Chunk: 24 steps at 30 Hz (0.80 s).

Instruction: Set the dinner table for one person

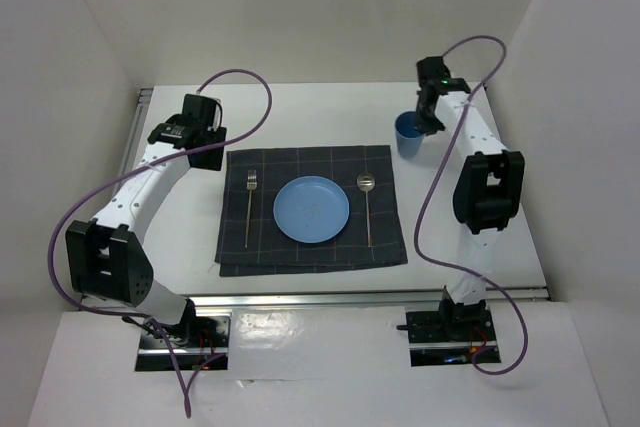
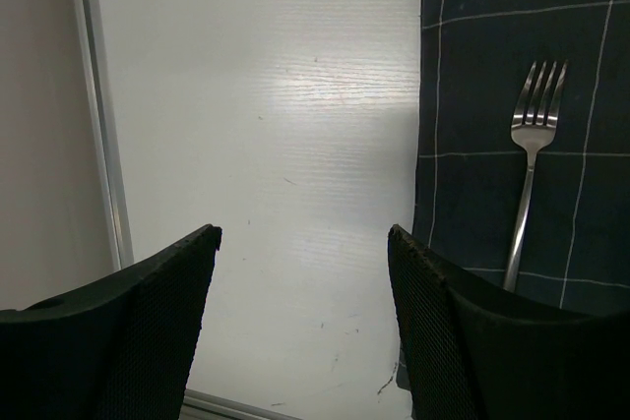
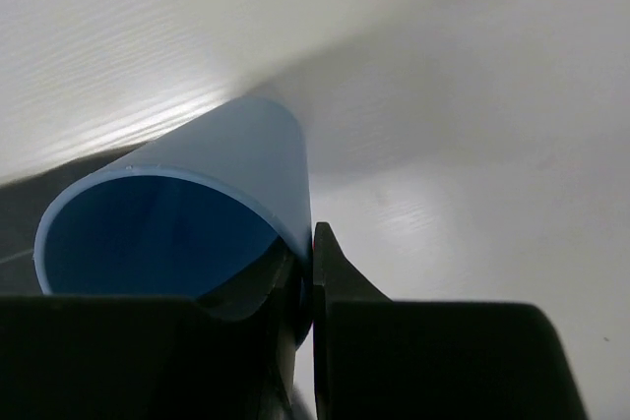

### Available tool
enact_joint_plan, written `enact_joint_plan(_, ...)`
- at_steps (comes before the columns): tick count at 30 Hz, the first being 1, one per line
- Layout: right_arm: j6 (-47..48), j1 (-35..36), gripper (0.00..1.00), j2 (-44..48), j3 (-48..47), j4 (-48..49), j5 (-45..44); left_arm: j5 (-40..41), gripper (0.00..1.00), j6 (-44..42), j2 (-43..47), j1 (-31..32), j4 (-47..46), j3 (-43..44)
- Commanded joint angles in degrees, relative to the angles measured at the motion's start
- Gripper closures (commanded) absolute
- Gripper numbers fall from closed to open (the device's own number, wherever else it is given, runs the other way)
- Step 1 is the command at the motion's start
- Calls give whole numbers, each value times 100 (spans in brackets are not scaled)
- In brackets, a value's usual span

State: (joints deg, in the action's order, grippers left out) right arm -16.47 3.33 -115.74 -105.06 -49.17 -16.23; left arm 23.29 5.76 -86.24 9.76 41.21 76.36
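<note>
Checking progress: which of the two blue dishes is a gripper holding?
The blue cup by the far right corner of the mat; the right gripper pinches its wall. The blue plate lies untouched mid-mat.

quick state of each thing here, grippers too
left gripper, open, empty, over the dinner table
right gripper, shut on the blue cup
blue cup, upright, wall pinched
plate, empty, on the mat
fork, flat on mat, left of plate
spoon, flat on mat, right of plate
mat, spread flat

The white dinner table (image 1: pixel 300 117) bears a dark grid-lined mat (image 1: pixel 310 162), its edge just right of the left gripper (image 2: pixel 303 238), and a blue cup (image 1: pixel 408 137) pinched in the right gripper (image 3: pixel 300 248).
</note>
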Motion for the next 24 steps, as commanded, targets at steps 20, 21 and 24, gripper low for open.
enact_joint_plan(20, 30, 1882, 100, -589, -727, -49, 357, 185, 22, -110, 248, -44, -192, -77)
enact_joint_plan(21, 30, 1882, 100, -590, -727, -136, 357, 124, 22, -110, 248, -44, -192, -77)
enact_joint_plan(24, 30, 1882, 100, -651, -727, -137, 428, 71, 21, -110, 248, -44, -192, -77)
